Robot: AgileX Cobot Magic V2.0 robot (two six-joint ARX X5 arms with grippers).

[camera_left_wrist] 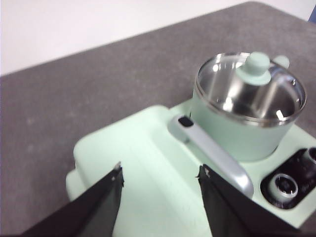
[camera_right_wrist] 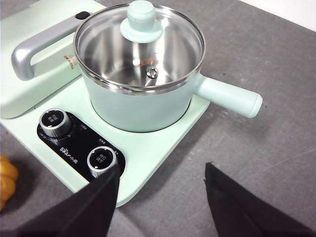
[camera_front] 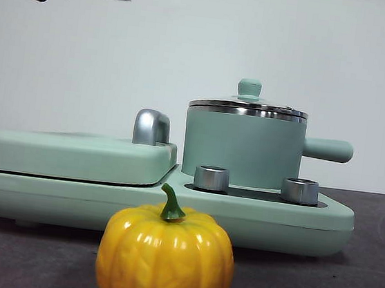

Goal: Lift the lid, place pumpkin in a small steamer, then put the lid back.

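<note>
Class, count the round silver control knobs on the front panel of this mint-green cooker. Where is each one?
2. The left control knob sits on the black panel below the small steamer; the right control knob sits on the same panel, under the steamer's side handle.

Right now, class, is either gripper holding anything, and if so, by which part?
Nothing is held. The left gripper and right gripper are both open and empty; the lid sits on the small steamer.
</note>
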